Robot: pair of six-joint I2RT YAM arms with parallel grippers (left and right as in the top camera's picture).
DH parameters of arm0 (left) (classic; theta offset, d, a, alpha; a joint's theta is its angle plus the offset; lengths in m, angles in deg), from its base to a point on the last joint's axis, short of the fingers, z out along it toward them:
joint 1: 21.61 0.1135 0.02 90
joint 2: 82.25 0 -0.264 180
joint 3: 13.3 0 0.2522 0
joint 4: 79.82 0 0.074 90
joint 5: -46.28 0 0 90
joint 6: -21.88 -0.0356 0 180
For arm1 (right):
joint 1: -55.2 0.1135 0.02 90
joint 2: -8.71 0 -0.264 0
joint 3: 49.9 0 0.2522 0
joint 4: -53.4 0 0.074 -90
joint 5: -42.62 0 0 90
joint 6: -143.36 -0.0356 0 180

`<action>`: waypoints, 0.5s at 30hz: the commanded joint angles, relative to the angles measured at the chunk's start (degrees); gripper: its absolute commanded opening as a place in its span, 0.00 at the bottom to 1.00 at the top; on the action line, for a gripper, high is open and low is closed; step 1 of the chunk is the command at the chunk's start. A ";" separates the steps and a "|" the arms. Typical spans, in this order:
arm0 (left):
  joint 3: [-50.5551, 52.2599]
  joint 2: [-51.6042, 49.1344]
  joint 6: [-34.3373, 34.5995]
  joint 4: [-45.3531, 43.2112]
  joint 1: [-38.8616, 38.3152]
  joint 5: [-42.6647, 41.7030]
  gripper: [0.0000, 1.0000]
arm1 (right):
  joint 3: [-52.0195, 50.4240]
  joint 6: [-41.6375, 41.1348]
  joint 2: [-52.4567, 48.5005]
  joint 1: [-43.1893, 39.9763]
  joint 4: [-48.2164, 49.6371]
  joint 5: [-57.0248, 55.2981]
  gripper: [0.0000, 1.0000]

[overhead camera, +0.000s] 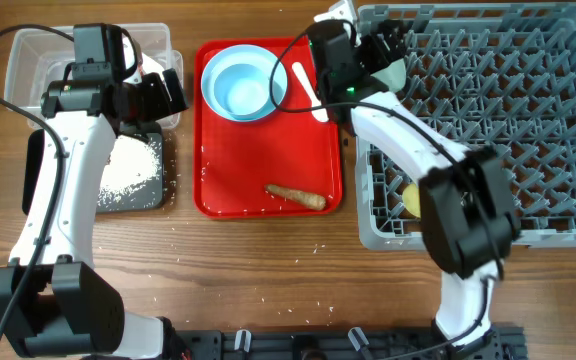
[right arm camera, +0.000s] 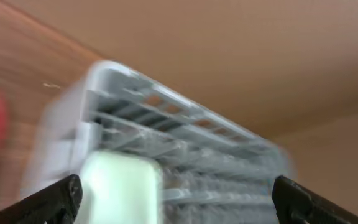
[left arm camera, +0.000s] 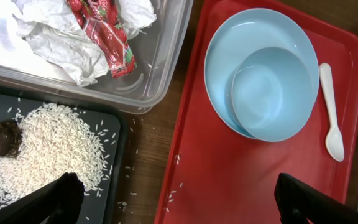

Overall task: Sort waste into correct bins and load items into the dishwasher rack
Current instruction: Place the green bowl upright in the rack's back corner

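Note:
My left gripper (overhead camera: pixel 164 92) (left arm camera: pixel 179 208) is open and empty, over the gap between the black tray (overhead camera: pixel 168 150) and the red tray. The clear tub (overhead camera: pixel 23 50) (left arm camera: pixel 166 56) holds crumpled white tissue (left arm camera: pixel 55 43) and a red snack wrapper (left arm camera: pixel 107 37). The black tray holds white rice (overhead camera: pixel 133 170) (left arm camera: pixel 48 143) and a dark brown lump (left arm camera: pixel 4 138). A light blue bowl (overhead camera: pixel 246 88) (left arm camera: pixel 272 93) sits on a pale plate (overhead camera: pixel 214 66) (left arm camera: pixel 225 37), with a white spoon (overhead camera: pixel 309 90) (left arm camera: pixel 329 118) beside it. A carrot-like root (overhead camera: pixel 296 197) lies on the red tray. My right gripper (overhead camera: pixel 386 45) (right arm camera: pixel 179 202) is open over the grey rack (overhead camera: pixel 528 120) (right arm camera: pixel 185 130), by a pale green bowl (overhead camera: pixel 397 72) (right arm camera: pixel 120 190). A yellow cup (overhead camera: pixel 411 198) stands in the rack.
The flat red serving tray (overhead camera: pixel 268 150) (left arm camera: pixel 229 174) lies between the bins and the rack. Loose rice grains are scattered on the wood (left arm camera: pixel 138 186) and on the red tray's edge. The right wrist view is blurred.

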 commanded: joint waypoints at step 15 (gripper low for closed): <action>-0.04 0.52 -0.26 1.11 0.37 -0.70 1.00 | 0.50 -55.54 -2.89 4.33 -3.96 52.54 0.65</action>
